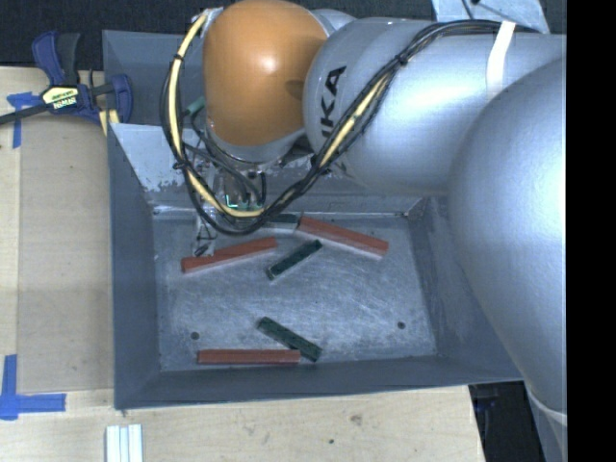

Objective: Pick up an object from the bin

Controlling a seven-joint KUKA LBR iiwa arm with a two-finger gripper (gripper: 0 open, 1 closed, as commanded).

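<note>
My gripper [234, 196] hangs under the orange wrist cover at the bin's back left, mostly hidden by the cover and cables. Just in front of it a red-brown flat bar [229, 255] lies slanted on the floor. A short dark green bar [294, 258] lies to that bar's right. A second red-brown bar [343, 237] slants along the back wall to the right of the gripper. Nothing shows held in the gripper.
Near the front of the bin a dark green bar [287, 339] lies slanted, with a third red-brown bar [248, 357] flat along the front wall beside it. The big silver arm covers the bin's right side and back right corner.
</note>
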